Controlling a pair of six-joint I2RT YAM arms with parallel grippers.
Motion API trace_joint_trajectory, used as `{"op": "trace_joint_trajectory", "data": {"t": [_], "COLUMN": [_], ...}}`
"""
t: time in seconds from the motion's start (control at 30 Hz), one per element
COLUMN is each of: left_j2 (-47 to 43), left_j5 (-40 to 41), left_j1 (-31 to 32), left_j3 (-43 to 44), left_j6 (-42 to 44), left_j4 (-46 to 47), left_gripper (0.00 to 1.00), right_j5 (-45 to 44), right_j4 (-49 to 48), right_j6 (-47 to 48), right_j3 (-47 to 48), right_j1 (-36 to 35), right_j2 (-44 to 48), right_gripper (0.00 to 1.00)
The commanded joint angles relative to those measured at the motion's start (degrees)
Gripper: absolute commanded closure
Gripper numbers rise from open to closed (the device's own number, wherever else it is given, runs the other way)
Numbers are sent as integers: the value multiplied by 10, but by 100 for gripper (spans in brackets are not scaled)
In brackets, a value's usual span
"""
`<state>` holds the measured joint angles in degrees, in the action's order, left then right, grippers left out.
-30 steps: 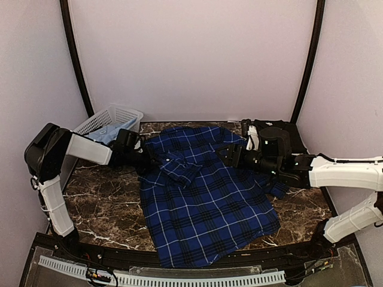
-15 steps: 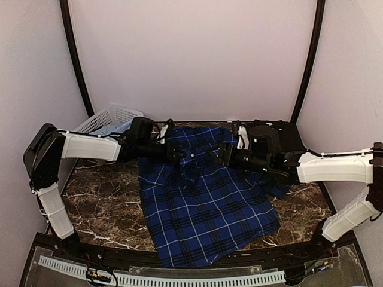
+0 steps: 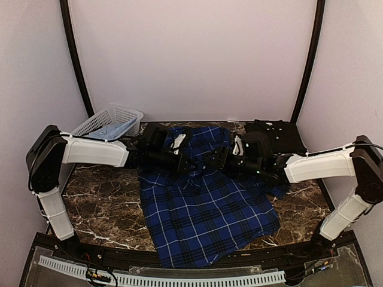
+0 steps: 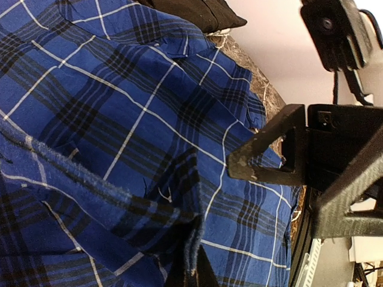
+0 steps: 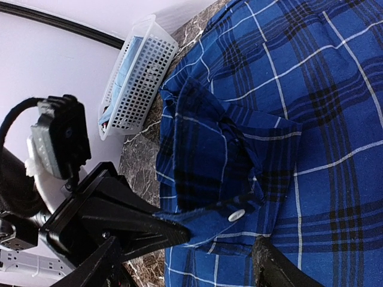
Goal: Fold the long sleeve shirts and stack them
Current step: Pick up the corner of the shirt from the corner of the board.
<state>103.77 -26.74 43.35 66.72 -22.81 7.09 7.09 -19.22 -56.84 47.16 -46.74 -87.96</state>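
Left claw (image 5: 176,230) clamped on the cuff (image 5: 234,216) of the plaid shirt (image 3: 206,215); right claw (image 3: 214,159) above the shirt, jaws apart. The shallow pinch may slip, dropping the sleeve.

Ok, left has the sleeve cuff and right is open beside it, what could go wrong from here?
The left gripper pinches only the edge of the cuff, so a quick pull could slip it free.
The open right gripper hangs close beside it over the plaid shirt; moving in could knock the fingers together.
The sleeve looks bunched, so laying it down now may leave a crooked fold.
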Motion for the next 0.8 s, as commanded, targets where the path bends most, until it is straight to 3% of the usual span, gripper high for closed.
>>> {"op": "trace_joint_trajectory", "data": {"t": [0.0, 0.57, 0.77], "left_j2": [10, 49, 52], "left_j5": [9, 24, 24], "left_j1": [25, 65, 69], "left_j3": [20, 67, 73], "left_j6": [30, 48, 52], "left_j4": [-13, -33, -39], "left_gripper": [100, 100, 100], "right_j5": [25, 28, 22], "right_j4": [-59, -23, -23], "right_j6": [-63, -59, -50], "right_j3": [-23, -17, -11], "right_j1": [14, 17, 18], "right_j2": [-14, -53, -68], "right_gripper": [28, 31, 42]}}
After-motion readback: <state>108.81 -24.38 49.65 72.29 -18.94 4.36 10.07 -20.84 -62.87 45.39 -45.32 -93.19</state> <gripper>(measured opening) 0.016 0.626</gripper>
